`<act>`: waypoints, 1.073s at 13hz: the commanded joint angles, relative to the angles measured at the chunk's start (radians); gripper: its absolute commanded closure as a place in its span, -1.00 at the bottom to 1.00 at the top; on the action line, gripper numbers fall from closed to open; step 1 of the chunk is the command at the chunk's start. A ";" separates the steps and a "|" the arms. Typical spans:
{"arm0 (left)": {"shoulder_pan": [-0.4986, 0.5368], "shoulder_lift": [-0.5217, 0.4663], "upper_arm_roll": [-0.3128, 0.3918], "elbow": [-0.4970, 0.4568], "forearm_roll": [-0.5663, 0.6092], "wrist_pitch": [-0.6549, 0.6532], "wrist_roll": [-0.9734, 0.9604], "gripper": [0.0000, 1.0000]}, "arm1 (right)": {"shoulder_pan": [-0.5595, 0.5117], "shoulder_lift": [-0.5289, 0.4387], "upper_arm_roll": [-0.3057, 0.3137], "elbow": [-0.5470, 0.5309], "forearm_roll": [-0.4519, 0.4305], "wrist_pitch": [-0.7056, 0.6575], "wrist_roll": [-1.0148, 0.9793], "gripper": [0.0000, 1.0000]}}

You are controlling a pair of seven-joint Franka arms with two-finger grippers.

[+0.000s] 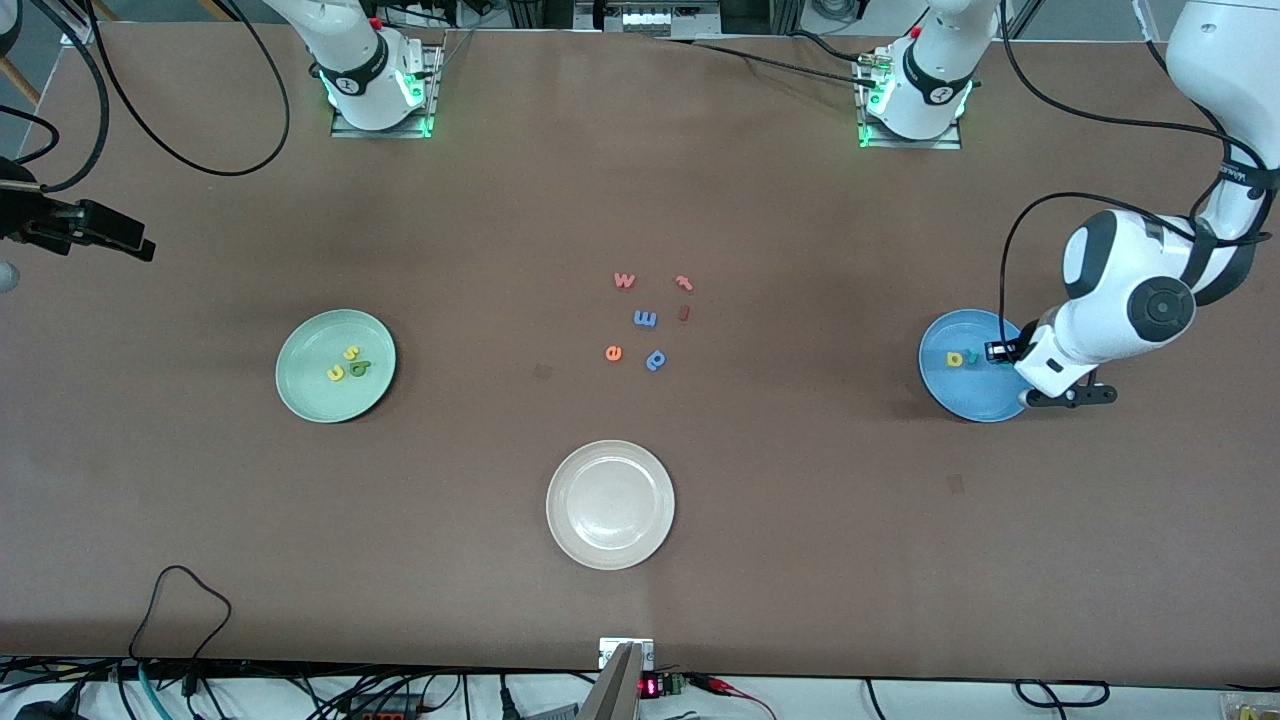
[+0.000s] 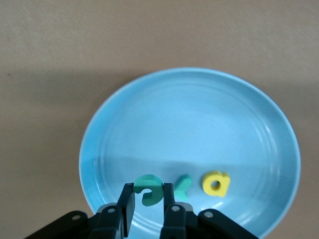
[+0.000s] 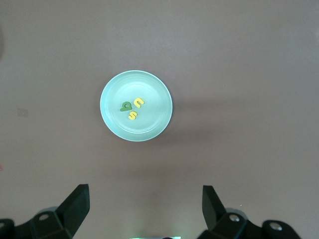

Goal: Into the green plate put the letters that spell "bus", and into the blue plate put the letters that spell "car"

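- We see a brown table [image 1: 800, 500] with three plates.
- The green plate [image 1: 300, 395] holds the "b" [image 1: 361, 368], "u" [image 1: 337, 373] and "s" [image 1: 351, 353].
- The blue plate [image 1: 950, 395] holds the yellow "a" [image 2: 215, 182] and teal "r" [image 2: 182, 186].
- Our left gripper [image 2: 148, 199], low over the blue plate, is clamped on the teal "c" [image 2: 148, 189].
- Our right gripper [image 3: 147, 209] waits high over the green plate, jaws wide apart.

Front view: high camera facing the robots' bases along the frame's top edge, whole table in shot. Left wrist view: close, steep look down past its own fingers onto the blue plate [image 2: 189, 109], also at the front view's right edge [image 1: 945, 385]. Right wrist view: high, straight down on the green plate [image 3: 136, 92], front view's mid-left [image 1: 310, 385].
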 commanded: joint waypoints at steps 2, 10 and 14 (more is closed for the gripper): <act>0.010 0.058 -0.015 0.048 0.025 -0.004 0.003 -0.75 | 0.002 -0.002 0.005 0.003 -0.002 -0.019 0.011 -1.00; 0.010 -0.054 -0.101 0.206 0.025 -0.086 0.015 -1.00 | -0.003 -0.002 0.005 -0.009 -0.002 -0.017 0.014 -1.00; -0.007 -0.048 -0.173 0.491 0.008 -0.352 0.036 -1.00 | -0.003 -0.002 0.005 -0.011 -0.002 -0.017 0.014 -1.00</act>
